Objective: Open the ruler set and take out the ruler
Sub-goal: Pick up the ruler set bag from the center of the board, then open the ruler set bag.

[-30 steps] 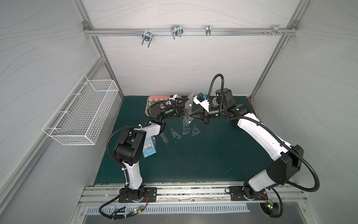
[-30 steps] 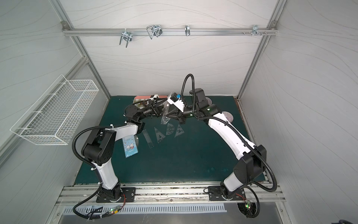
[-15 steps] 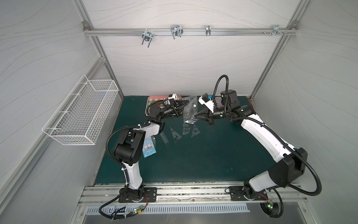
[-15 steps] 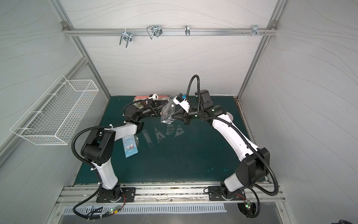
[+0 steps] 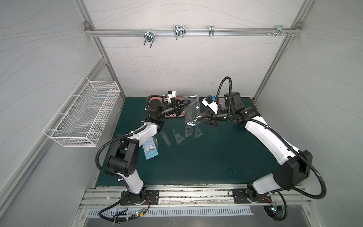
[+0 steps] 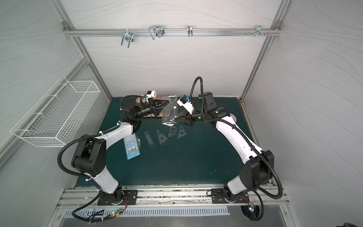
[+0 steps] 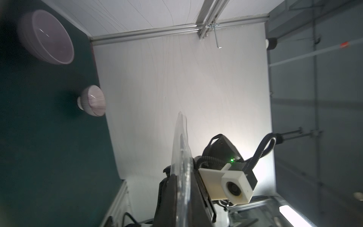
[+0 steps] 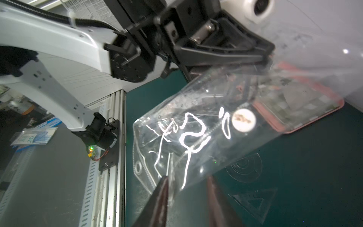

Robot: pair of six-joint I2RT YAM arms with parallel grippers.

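right wrist: packet reads 20

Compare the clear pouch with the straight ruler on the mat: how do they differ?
The clear pouch is held off the green mat, pinched by the shut left gripper; the straight ruler lies flat on it, untouched. The pouch is wide and crinkled; the ruler is narrow and straight-edged. Both are see-through plastic.

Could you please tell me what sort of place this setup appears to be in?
Probably a lab robot cell, not a home: white panelled walls on an aluminium frame, a left arm and right arm bolted to a front rail, a green mat as worktop.
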